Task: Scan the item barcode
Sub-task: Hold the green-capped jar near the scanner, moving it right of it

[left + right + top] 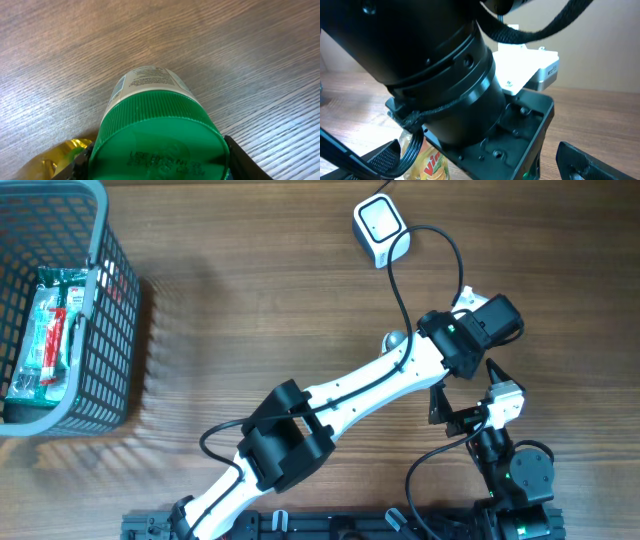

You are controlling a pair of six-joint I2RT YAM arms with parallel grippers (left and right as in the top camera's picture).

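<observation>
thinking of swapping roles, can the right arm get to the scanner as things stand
Probably not directly. The wrist of the left arm, holding the jar, sits right in front of the open right gripper, between it and the scanner, and the left arm's own cable trails across that path too.

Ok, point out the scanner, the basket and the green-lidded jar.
scanner (378, 223), overhead view, middle of its white face
basket (99, 230), overhead view, right-hand rim
green-lidded jar (160, 140), left wrist view, top of the lid
</observation>
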